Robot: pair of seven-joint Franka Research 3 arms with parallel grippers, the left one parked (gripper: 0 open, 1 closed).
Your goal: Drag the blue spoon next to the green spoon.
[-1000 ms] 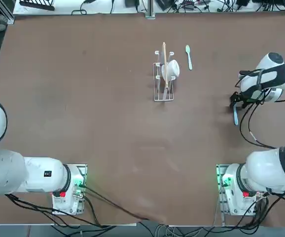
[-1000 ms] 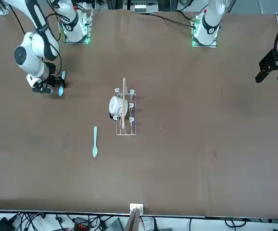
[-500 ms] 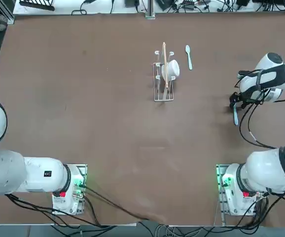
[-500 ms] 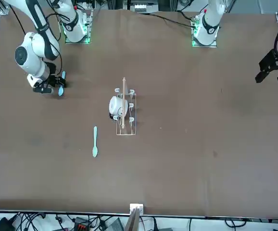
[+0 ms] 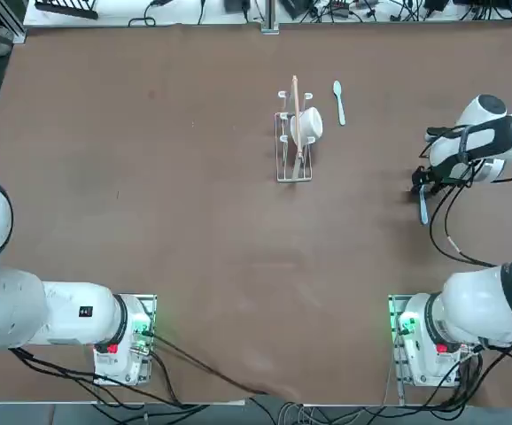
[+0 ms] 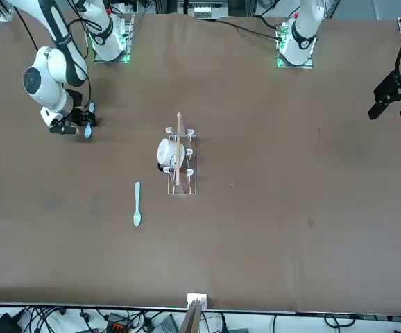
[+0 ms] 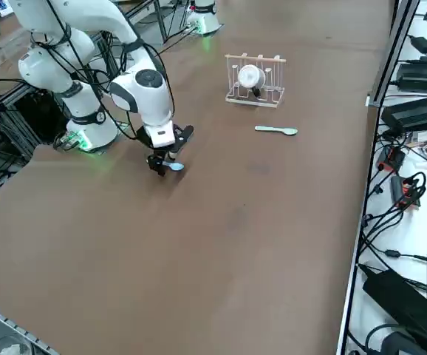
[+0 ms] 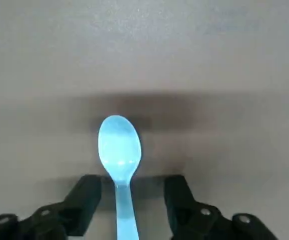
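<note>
Right wrist view: we are straddling the blue spoon (image 8: pixel 119 150) with released fingers (image 8: pixel 178 202), its neck lying between them, nearer one, so we are best centring before closing gently, then dragging flat along the counter (image 8: pixel 244 135).

Top view: the brown table (image 5: pixel 194 248) bears a white rack (image 5: pixel 294 180) and the green spoon (image 5: pixel 340 108), upper centre; the blue spoon (image 5: pixel 423 209), partly hidden, apparently lies right.
</note>
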